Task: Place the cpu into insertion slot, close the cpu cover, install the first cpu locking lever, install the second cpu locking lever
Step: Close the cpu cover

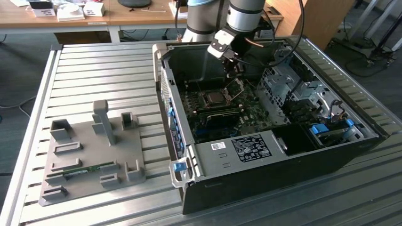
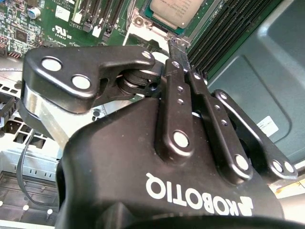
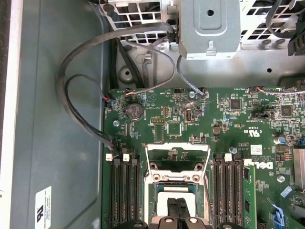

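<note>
The cpu [image 2: 174,9], a pale silver square, lies in the insertion slot [image 1: 213,97] on the green board inside the open computer case. The cpu cover [image 3: 177,160] is swung open, and in the exterior view it [image 1: 236,86] stands upright at the slot's right edge. My gripper [image 1: 237,71] hangs just above the cover's raised edge, shut with nothing between its fingers. In both wrist views the black fingertips [image 3: 180,209] meet over the slot [image 3: 175,188], with the gripper [image 2: 175,45] just short of the cpu.
Long black memory slots [image 3: 124,191] flank the socket. Grey cables [image 3: 78,90] loop along the case wall, and a metal drive cage [image 1: 283,80] sits beside the board. On the slatted table, a grey fixture plate [image 1: 88,155] holds a memory stick [image 1: 82,170].
</note>
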